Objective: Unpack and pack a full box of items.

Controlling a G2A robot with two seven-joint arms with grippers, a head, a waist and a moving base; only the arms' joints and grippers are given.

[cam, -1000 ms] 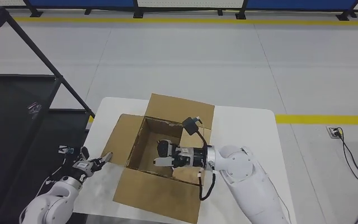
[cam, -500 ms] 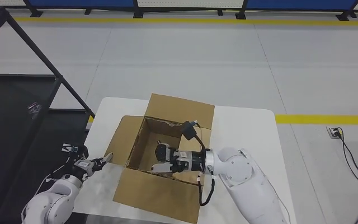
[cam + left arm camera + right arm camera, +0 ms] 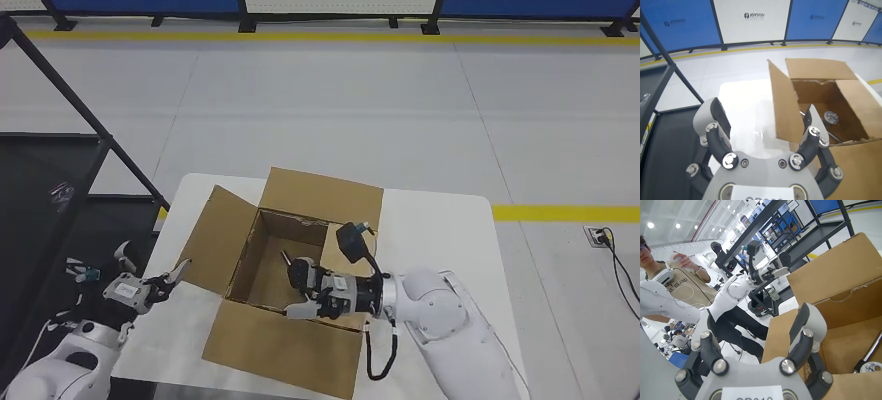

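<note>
Locate box [image 3: 285,350] mid-frame on tabletop [image 3: 440,215], opening upward, flaps spread. Note upright left flap [image 3: 215,240] between box interior and left tool [image 3: 172,278], released, lower left. Note right tool [image 3: 293,286] released inside box; black rack [image 3: 50,190] far left.

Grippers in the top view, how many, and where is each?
2. The left gripper is at the raised side flap of the cardboard box; the right gripper is over the box's opening.
</note>
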